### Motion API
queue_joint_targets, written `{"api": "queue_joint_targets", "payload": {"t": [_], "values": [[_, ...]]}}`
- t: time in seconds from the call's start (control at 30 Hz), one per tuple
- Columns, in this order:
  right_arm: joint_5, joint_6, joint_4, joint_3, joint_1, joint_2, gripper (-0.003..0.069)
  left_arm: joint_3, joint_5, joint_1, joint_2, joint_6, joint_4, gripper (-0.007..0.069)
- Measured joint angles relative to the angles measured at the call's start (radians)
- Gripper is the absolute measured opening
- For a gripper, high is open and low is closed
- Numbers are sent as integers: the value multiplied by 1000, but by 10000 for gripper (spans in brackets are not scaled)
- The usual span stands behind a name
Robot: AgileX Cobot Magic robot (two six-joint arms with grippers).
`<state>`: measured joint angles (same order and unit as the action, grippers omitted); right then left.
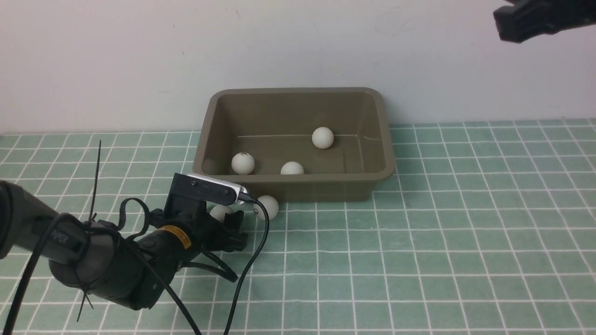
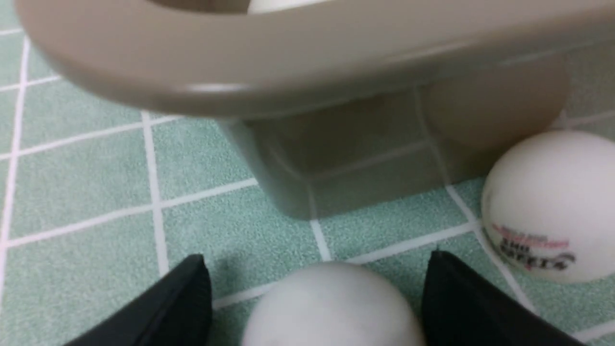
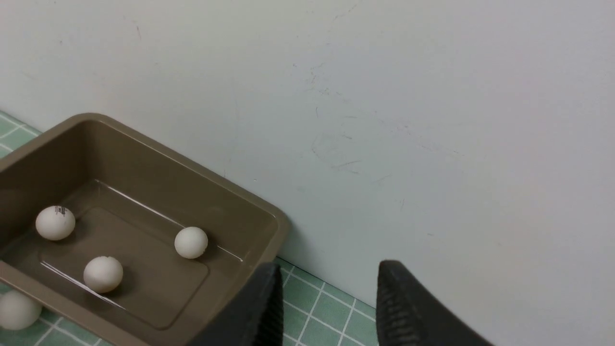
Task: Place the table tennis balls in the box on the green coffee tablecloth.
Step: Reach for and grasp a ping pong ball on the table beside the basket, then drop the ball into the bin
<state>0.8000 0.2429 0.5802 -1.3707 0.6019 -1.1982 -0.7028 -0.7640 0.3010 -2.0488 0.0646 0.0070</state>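
Two table tennis balls (image 1: 267,206) lie on the green coffee tablecloth (image 1: 442,232) just outside the box (image 1: 298,188), at its 7 o'clock corner, with three more inside. My left gripper (image 2: 317,262) stands wide open astride the near ball (image 2: 331,307), plain matte white. I should close centred and gently so it doesn't squirt toward the logo ball (image 2: 547,206) at 2 o'clock; my right gripper (image 3: 331,269) hangs high at 1 o'clock, slightly parted, empty.

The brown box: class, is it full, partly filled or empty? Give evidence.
Partly filled: the box holds three table tennis balls on a mostly bare floor; two more lie outside it.
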Motion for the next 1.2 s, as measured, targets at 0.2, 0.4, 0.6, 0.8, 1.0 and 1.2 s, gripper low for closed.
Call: {"api": "queue_joint_targets", "payload": {"t": [0.2,0.4,0.6,0.8,1.0,1.2], "values": [[0,0,0,0,0,0,261,0,-29,0,-13,1,1,394],[-2,0,0,0,0,0,261,6,-47,0,-13,-2,2,332],[-5,0,6,0,0,0,261,106,-154,0,39,-11,18,332],[-10,-1,6,0,0,0,261,194,-271,0,102,-11,25,332],[-12,-1,7,0,0,0,261,227,-311,0,147,53,125,332],[-12,-1,7,0,0,0,261,227,-337,0,213,186,207,332]]}}
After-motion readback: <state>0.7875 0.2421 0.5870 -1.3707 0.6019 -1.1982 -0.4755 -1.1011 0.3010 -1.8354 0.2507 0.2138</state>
